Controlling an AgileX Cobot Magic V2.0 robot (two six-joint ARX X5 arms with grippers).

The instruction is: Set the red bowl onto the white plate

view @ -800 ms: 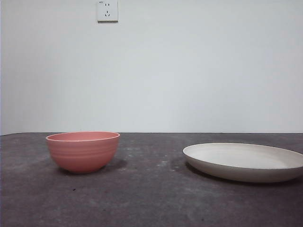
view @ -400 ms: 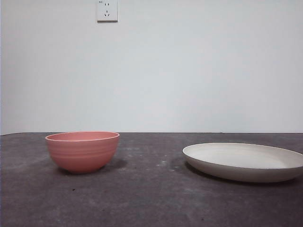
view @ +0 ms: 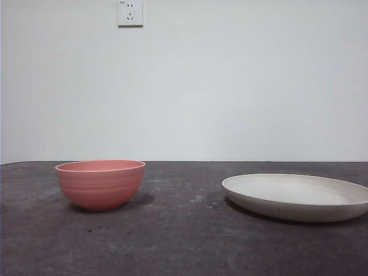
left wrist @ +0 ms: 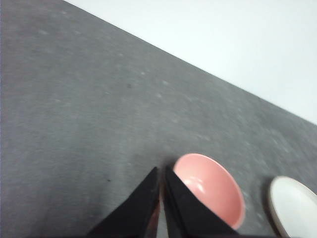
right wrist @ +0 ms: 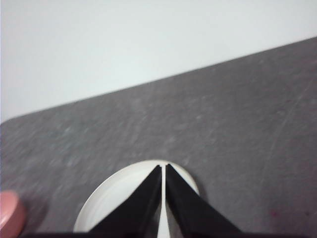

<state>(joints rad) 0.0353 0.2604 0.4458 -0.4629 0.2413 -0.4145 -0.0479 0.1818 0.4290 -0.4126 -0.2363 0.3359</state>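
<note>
**A:** Starting from your left gripper: its jaws are pressed together with nothing between them, and it hangs above the table with the red bowl just past its tips at the lower centre of the left wrist view. You need to spread those jaws before you go down.

**B:** And the right gripper?

**A:** Pressed together too, empty, poised over the white plate, whose rim shows at the bottom centre of the right wrist view. You can leave that arm waiting.

**B:** Where do the two things sit overall?

**A:** In the front view the red bowl stands upright at lower left on the dark table, and the white plate lies at lower right, well apart from it. Neither arm shows there. A wall socket sits at the top left.

**B:** So how do you take the bowl well?

**A:** I judge the rim is your best hold: open wide, bring one jaw inside the wall and one outside, then close firmly, since the ridged matte outside should give some grip. Lift straight up, keep the bowl level, carry it clear above the plate's raised rim, and set it down near the plate's middle.
</note>
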